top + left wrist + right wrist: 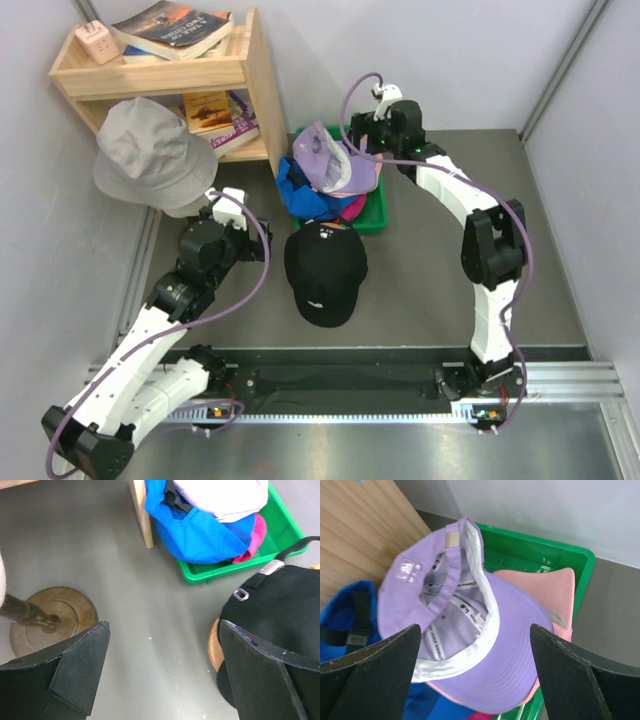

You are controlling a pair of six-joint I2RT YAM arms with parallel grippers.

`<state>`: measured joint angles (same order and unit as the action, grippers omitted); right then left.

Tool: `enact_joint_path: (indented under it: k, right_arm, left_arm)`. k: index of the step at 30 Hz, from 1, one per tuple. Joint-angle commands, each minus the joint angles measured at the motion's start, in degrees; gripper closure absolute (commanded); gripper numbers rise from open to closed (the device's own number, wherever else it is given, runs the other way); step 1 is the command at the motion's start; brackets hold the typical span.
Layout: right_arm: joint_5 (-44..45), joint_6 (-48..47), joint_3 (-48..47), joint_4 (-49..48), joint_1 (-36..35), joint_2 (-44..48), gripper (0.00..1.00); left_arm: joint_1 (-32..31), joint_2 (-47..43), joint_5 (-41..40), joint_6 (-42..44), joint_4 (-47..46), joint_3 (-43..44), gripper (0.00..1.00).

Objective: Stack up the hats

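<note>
A black cap point(325, 265) sits crown-up on a round wooden stand point(216, 646) in front of a green bin point(378, 215). The bin holds a lavender cap point(335, 160) lying inside-up on top of a pink cap point(546, 591), a bright blue cap point(293, 190) and a magenta cap point(255, 537). No dark green cap shows. My right gripper point(362, 140) is open and empty, its fingers either side of the lavender cap point(470, 610) and above it. My left gripper point(250, 225) is open and empty over bare table, left of the black cap point(280, 605).
A grey bucket hat point(150, 150) hangs on a stand with a round wooden base point(52, 620) at the left. A wooden shelf point(255, 90) with books stands behind it, its leg point(141, 512) touching the blue cap's side. Grey walls enclose the table.
</note>
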<state>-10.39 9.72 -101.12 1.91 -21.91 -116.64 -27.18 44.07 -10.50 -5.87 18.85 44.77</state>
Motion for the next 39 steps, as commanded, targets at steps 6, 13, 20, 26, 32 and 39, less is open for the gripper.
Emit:
enact_joint_path:
  k: [6,13,20,26,32,39]
  right_arm:
    - [-9.55,3.46,-10.14,-7.78,0.73,-9.12,0.12]
    - [-13.42,7.25,-17.77,-13.42,0.12,-16.51,0.14]
    - [-14.39,9.71,-29.56,-12.9,-1.29,-26.87,0.19]
    - [-13.43,9.8,-34.41,-12.46,-2.87,-31.01,0.21]
    - [-13.16,9.8,-36.34,-12.2,-3.66,-33.12,0.22]
    - [-11.76,9.44,-38.01,-13.43,-3.93,-34.79,0.23]
  left_arm:
    - [0.46,3.03,-3.12,2.18,-3.65,0.14,0.05]
    - [0.9,3.12,-4.0,2.44,-3.56,0.31,0.05]
    - [1.34,2.77,-4.09,2.18,-3.47,0.23,0.05]
    - [1.51,2.68,-4.0,1.83,-3.38,0.4,0.05]
    - [1.69,2.68,-3.56,1.48,-3.03,0.58,0.05]
    - [1.69,1.81,-3.56,1.39,-3.12,0.58,0.05]
